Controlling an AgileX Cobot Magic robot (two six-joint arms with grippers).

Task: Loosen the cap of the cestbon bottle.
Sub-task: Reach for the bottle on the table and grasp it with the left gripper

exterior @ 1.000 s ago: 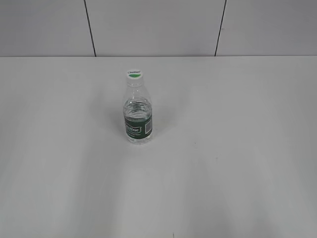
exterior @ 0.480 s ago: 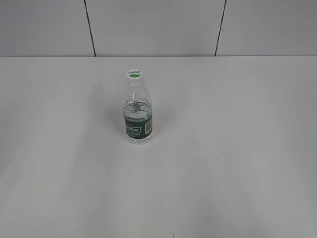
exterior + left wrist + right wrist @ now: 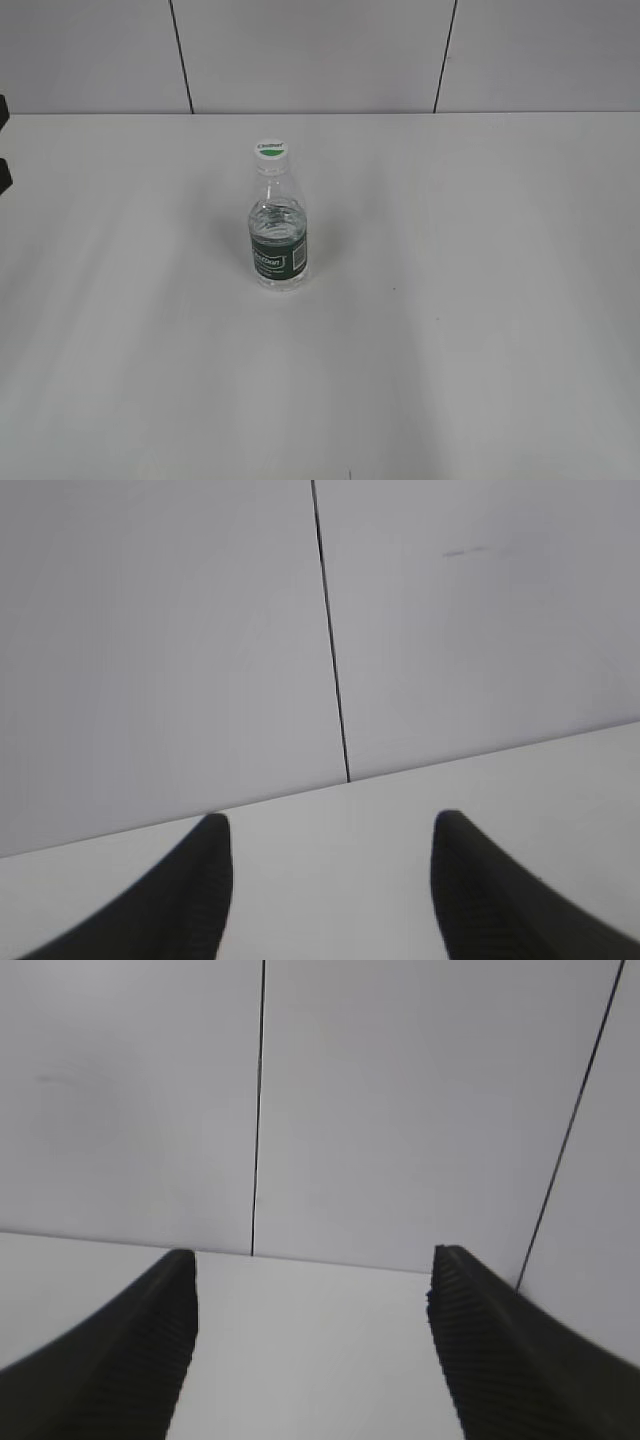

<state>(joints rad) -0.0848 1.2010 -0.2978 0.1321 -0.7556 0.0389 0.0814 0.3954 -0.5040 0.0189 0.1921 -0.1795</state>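
Observation:
The cestbon bottle [image 3: 277,240] stands upright near the middle of the white table, clear with a dark green label band. Its white cap [image 3: 270,149], marked with a green half-disc, sits on the neck. Two dark fingertips [image 3: 3,172] of my left gripper [image 3: 3,140] show at the far left edge of the exterior view, well away from the bottle. In the left wrist view the left gripper [image 3: 330,820] is open, with only bare table between its fingers. The right gripper [image 3: 313,1255] is open too and holds nothing. Neither wrist view shows the bottle.
The white table [image 3: 450,300] runs back to a grey panelled wall [image 3: 320,50] with dark vertical seams. Nothing else stands near the bottle.
Dark tips of my left gripper have come into the exterior view at its left edge. The bottle has not moved.

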